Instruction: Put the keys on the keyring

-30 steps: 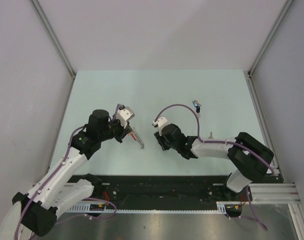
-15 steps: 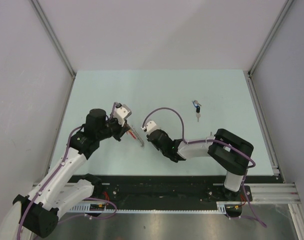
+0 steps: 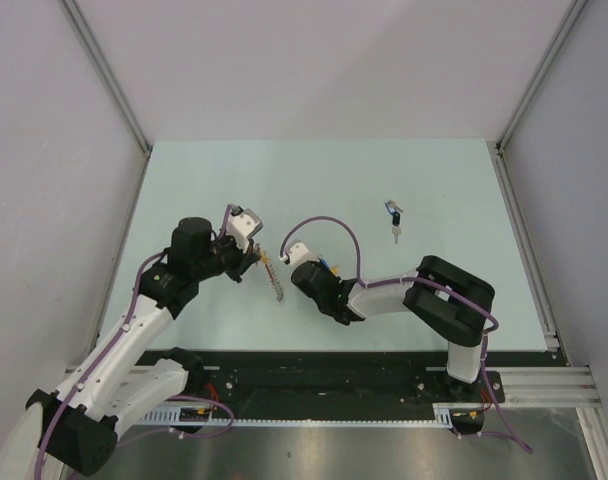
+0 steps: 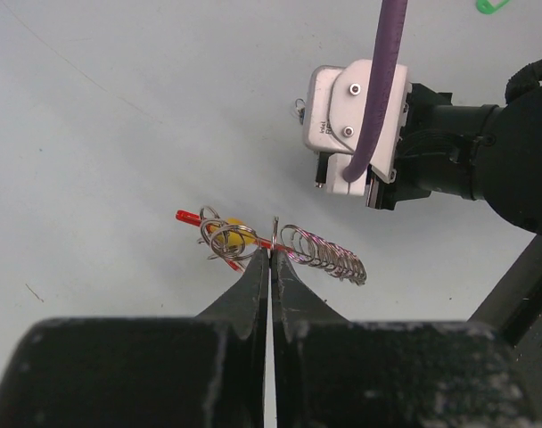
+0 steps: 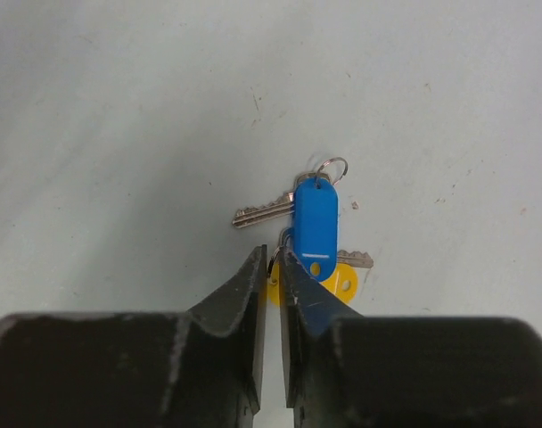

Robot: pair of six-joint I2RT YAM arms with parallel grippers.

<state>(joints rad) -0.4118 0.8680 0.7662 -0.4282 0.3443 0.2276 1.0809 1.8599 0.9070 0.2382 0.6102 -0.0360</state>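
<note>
My left gripper [image 4: 271, 250] is shut on the keyring [image 4: 326, 254], a silver coil with a red band [image 4: 189, 217]. A yellow-headed key [image 4: 228, 234] hangs on it. In the top view the keyring [image 3: 275, 281] hangs just right of the left gripper [image 3: 261, 263]. My right gripper [image 5: 273, 259] is pinched on the small ring of a bunch of keys with a blue tag [image 5: 313, 223] and a yellow tag [image 5: 340, 283], low over the table. In the top view the right gripper [image 3: 316, 274] is close to the right of the keyring.
A black-headed key [image 3: 392, 214] lies beside a small blue thing on the table at the back right. The right wrist's white camera block [image 4: 356, 134] and purple cable [image 4: 389, 53] fill the upper right of the left wrist view. A green object [image 4: 492, 4] shows at that view's top edge.
My right arm has turned its gripper and lowered it slightly at the keys. My left gripper has hardly moved, still holding the keyring.
</note>
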